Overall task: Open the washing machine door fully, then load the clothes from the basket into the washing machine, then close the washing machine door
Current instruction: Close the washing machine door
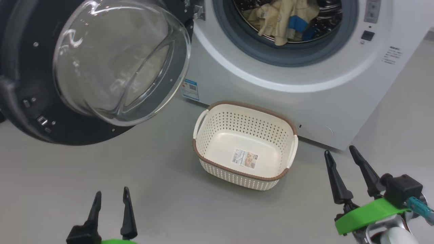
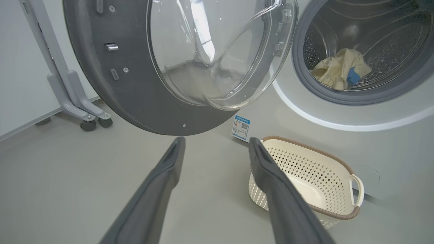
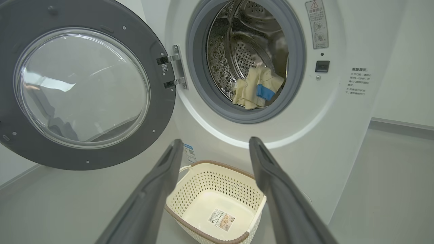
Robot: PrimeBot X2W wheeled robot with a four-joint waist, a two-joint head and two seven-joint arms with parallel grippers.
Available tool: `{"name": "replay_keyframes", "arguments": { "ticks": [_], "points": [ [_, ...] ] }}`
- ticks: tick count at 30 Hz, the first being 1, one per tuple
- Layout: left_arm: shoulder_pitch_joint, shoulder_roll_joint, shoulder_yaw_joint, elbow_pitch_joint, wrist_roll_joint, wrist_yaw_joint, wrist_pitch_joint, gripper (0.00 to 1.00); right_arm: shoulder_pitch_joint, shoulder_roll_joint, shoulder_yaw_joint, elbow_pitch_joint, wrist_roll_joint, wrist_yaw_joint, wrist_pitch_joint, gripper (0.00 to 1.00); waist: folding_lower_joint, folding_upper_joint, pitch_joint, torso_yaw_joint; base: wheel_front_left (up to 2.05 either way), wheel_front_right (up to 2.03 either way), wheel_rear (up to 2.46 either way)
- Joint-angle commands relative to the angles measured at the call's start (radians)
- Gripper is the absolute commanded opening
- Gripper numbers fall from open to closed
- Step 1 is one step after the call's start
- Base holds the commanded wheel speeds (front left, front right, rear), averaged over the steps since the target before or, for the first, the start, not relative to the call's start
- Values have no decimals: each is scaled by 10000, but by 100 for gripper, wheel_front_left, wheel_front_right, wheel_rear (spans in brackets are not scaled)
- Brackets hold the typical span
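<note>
Fingers (image 1: 127, 213) apart; clothes (image 1: 281, 23) pale yellow, blue-patched, crumpled.

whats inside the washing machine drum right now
The clothes, pale yellow with blue patches, lie in a heap at the bottom of the steel drum. The drum floor under the heap is covered, so anything beneath it cannot be seen.

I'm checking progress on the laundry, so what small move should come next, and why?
Probably bring the open left gripper to the washing machine door and start swinging it shut: the clothes already lie in the drum, and the basket is empty.
</note>
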Motion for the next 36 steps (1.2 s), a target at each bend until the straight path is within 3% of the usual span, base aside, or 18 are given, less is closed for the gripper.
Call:
{"name": "replay_keyframes", "arguments": {
  "ticks": [1,14,36],
  "points": [
    [-129,116,303,-350,-45,79,-111,100,-383,-260,190,-317,-47,-29,-65,100,0,0,-105,450,0,0,0],
    [-8,116,249,-406,-161,173,-111,100,-401,-272,558,-192,-4,-29,-65,100,0,0,-361,1333,0,0,0],
    [160,116,351,-432,-298,150,-111,100,-307,-304,770,-126,20,-29,-65,100,0,0,-455,1904,0,0,0]
  ]
}}
